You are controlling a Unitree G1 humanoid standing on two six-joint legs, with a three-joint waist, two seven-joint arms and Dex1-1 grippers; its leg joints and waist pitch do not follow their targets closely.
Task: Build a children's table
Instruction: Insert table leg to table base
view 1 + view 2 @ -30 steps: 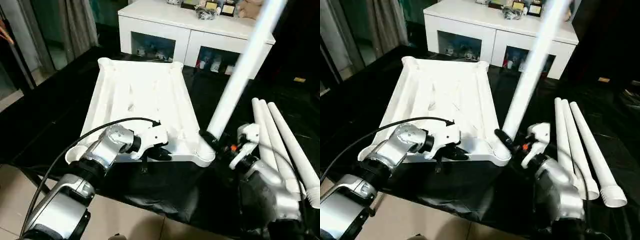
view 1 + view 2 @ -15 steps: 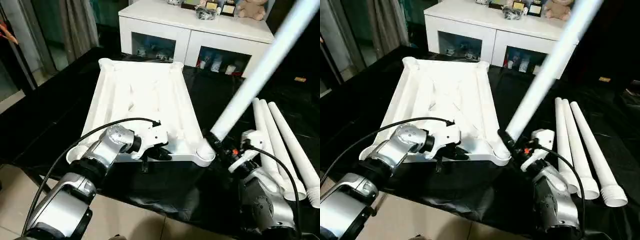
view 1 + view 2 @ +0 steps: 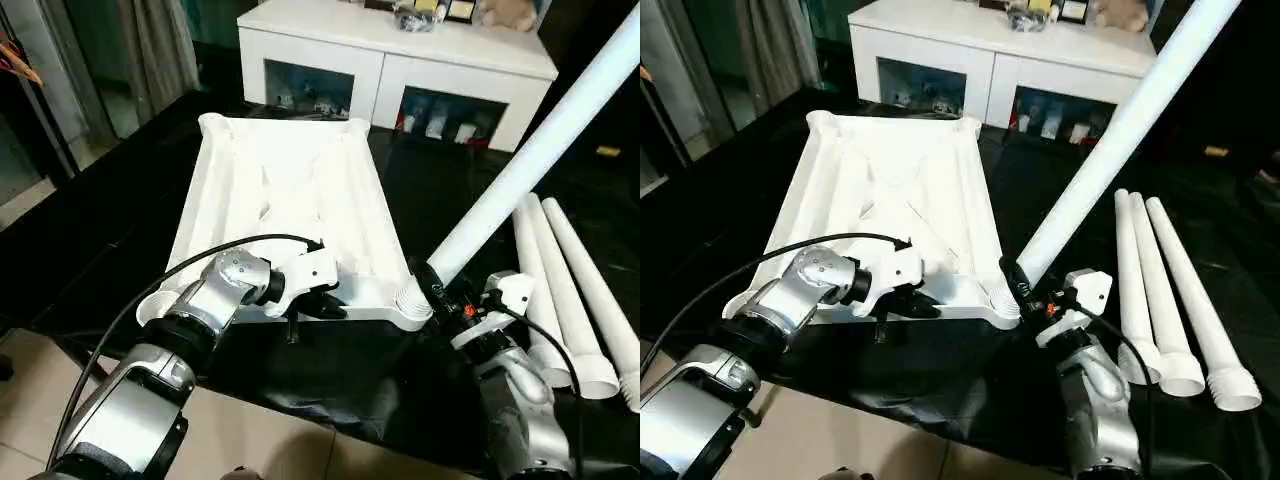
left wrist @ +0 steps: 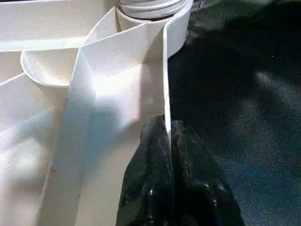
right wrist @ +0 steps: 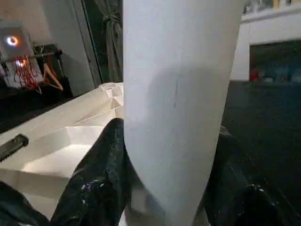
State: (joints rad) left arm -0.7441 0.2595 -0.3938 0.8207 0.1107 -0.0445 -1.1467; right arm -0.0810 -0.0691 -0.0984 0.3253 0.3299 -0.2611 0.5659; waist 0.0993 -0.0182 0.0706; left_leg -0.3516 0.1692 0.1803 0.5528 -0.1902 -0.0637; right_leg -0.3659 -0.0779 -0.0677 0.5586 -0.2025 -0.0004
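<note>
The left silver forearm reaches in from the lower left, and its left gripper (image 3: pixel 318 303) sits at the near edge of the white plastic square tabletop (image 3: pixel 285 190), which lies underside-up on a black-covered work surface (image 3: pixel 130 230). The left wrist view gives what the head views cannot: the two black fingers (image 4: pixel 155 155) are pressed together on the thin upright rim wall of the tabletop — one finger on each side of it.

The right forearm rises from the lower right edge, wrist bent toward the tabletop's near right corner. The right gripper (image 3: pixel 432 285) pinches a long white tapered tube leg (image 3: pixel 540 150) near its lower end; this leg leans steeply up and to the right, its foot at the round corner socket (image 3: pixel 412 303). Whether it is seated in the socket I cannot tell. The right wrist view shows the leg as a broad white column with a black finger (image 5: pixel 101 179) hugging it on either side, the ribbed diagonal bracing of the underside behind.

Three more white tube legs (image 3: pixel 1160 290) lie side by side on the black surface to the right, just beyond the right arm. A white glass-door cabinet (image 3: pixel 400 60) stands behind the work surface, with small objects on top. Grey curtains (image 3: pixel 150 50) hang at the far left.
</note>
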